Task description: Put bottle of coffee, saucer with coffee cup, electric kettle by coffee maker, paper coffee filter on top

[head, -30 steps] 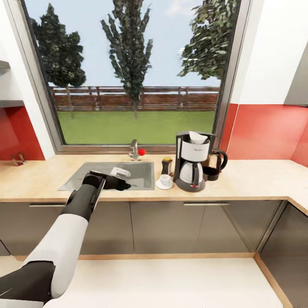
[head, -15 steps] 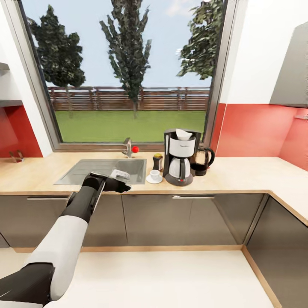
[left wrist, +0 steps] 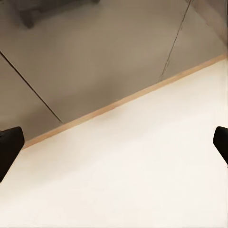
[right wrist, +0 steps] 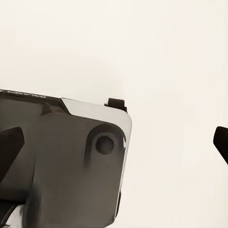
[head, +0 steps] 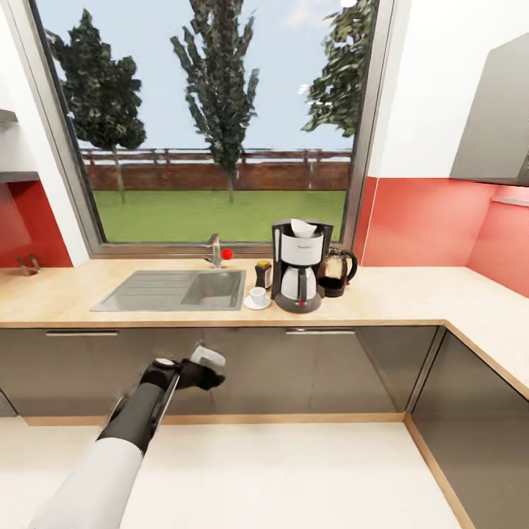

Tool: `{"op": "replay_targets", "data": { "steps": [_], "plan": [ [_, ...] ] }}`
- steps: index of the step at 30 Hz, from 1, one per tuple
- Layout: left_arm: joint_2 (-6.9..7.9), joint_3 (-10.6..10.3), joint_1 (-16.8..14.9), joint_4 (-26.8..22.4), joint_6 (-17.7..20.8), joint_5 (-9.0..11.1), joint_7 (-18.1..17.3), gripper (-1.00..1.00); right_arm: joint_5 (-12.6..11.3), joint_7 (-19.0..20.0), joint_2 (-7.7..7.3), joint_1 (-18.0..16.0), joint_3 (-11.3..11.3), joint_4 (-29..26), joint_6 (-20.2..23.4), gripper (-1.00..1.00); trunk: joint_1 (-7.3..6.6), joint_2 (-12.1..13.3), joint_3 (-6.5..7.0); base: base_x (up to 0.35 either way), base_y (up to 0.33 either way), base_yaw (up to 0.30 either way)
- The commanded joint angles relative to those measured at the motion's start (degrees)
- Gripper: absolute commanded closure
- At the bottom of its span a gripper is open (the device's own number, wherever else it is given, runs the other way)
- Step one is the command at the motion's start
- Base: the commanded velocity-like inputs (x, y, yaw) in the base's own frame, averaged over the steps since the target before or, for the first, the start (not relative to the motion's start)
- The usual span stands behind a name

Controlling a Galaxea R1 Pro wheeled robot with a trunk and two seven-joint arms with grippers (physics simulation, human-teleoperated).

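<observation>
The coffee maker (head: pixel 297 269) stands on the kitchen countertop (head: pixel 397 297) right of the sink, with the paper coffee filter (head: pixel 302 227) in its top. Just left of it stands the bottle of coffee (head: pixel 263 274), and in front of that the coffee cup (head: pixel 258 294) rests on the saucer (head: pixel 256 304). The electric kettle (head: pixel 334 272) stands against the machine's right side. My left gripper (head: pixel 212 369) hangs low before the cabinet fronts, well short of the counter. In the left wrist view the left gripper (left wrist: pixel 114 147) is open over bare floor. My right gripper (right wrist: pixel 114 140) is open and holds nothing.
A steel sink (head: pixel 173 289) with a tap (head: pixel 215 251) lies left of the station. Dark grey cabinet fronts (head: pixel 330 367) run under the counter and turn along the right wall. Grey shelf slabs (head: pixel 13 176) sit at the far left. The right wrist view shows part of the robot's body (right wrist: pixel 66 161).
The camera has backed away, so the counter looks smaller and farther. My left arm has dropped from over the sink to in front of the cabinet fronts.
</observation>
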Motion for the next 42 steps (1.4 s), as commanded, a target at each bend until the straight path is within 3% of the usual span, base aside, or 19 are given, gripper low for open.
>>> {"op": "replay_targets", "data": {
  "steps": [1,3,7,11,13,16,17,18,22,24,27,31,33,39,42],
  "plan": [
    [-0.08,0.37,1.35,-0.07,-0.14,-0.40,-0.54,-1.00,0.51,0.24,-0.02,-0.01,-0.17,-0.15,0.34,-1.00,0.04,-0.12,-0.11,-0.004,-0.002,0.000],
    [-0.08,1.43,3.91,-0.04,-0.85,0.12,-0.58,-1.00,0.50,0.24,-0.01,-0.01,-0.17,-0.15,0.35,-1.00,0.04,-0.12,-0.11,-0.002,-0.001,0.000],
    [0.02,4.38,10.07,0.21,-6.51,0.96,-0.58,-1.00,0.51,0.24,-0.02,-0.01,-0.17,-0.15,0.33,-1.00,0.04,-0.12,-0.11,0.000,0.000,0.000],
    [0.26,5.19,17.42,0.63,-9.16,0.62,-0.29,-1.00,0.51,0.24,-0.03,-0.01,-0.17,-0.15,0.33,-1.00,0.04,-0.12,-0.11,0.000,0.000,0.000],
    [0.98,5.22,20.95,2.92,-9.47,-0.03,2.59,-1.00,0.48,0.24,-0.08,-0.01,-0.18,-0.15,0.33,-1.00,0.04,-0.12,-0.11,0.000,0.000,0.000],
    [1.72,5.28,23.14,10.11,-9.46,-0.64,10.70,-1.00,0.47,0.24,-0.11,-0.01,-0.18,-0.15,0.33,-1.00,0.04,-0.12,-0.11,0.000,0.000,0.000],
    [1.83,5.32,23.45,13.77,-9.42,-0.69,14.27,-1.00,0.47,0.24,-0.11,-0.01,-0.17,-0.13,0.33,-1.00,0.04,-0.12,-0.11,0.000,0.000,0.000],
    [1.85,5.37,23.72,19.80,-9.43,-0.71,20.07,-1.00,0.47,0.24,-0.11,-0.01,-0.17,-0.10,0.33,-1.00,0.04,-0.12,-0.11,0.000,0.000,0.000],
    [1.62,5.43,24.00,35.57,-9.44,-0.43,34.61,-1.00,0.23,0.17,-0.10,-0.01,-1.19,0.01,0.40,-1.00,0.04,-0.12,-0.11,0.000,0.000,0.000],
    [1.65,5.42,24.19,40.63,-9.49,-0.33,37.32,-1.00,0.15,0.16,0.02,-0.01,-3.46,0.10,0.41,-1.00,0.04,-0.12,-0.11,0.000,0.000,0.000],
    [1.77,5.67,25.51,45.52,-11.13,0.60,38.90,-1.00,0.17,0.15,0.17,-0.01,-6.20,0.31,0.42,-1.00,0.04,-0.12,-0.11,0.000,0.000,0.000],
    [2.01,6.88,30.38,47.52,-18.36,6.41,39.46,-1.00,0.22,0.17,0.11,-0.01,-7.21,0.90,0.75,-1.00,0.04,-0.12,-0.11,0.000,0.000,0.000],
    [2.02,7.05,32.55,47.72,-19.67,7.81,39.47,-1.00,0.26,0.16,0.23,-0.01,-7.26,2.96,0.86,-1.00,0.04,-0.12,-0.11,0.000,0.000,0.000],
    [2.03,7.12,34.80,48.06,-20.23,8.85,39.85,-1.00,0.41,0.15,0.22,0.12,-7.28,5.26,0.62,-1.00,0.04,-0.12,-0.11,0.000,0.000,0.000],
    [1.98,7.23,35.15,48.04,-20.11,8.99,42.07,-1.00,0.38,0.15,0.27,0.16,-7.27,5.32,0.35,-1.00,0.04,-0.12,-0.11,0.000,0.000,0.000]
  ]
}}
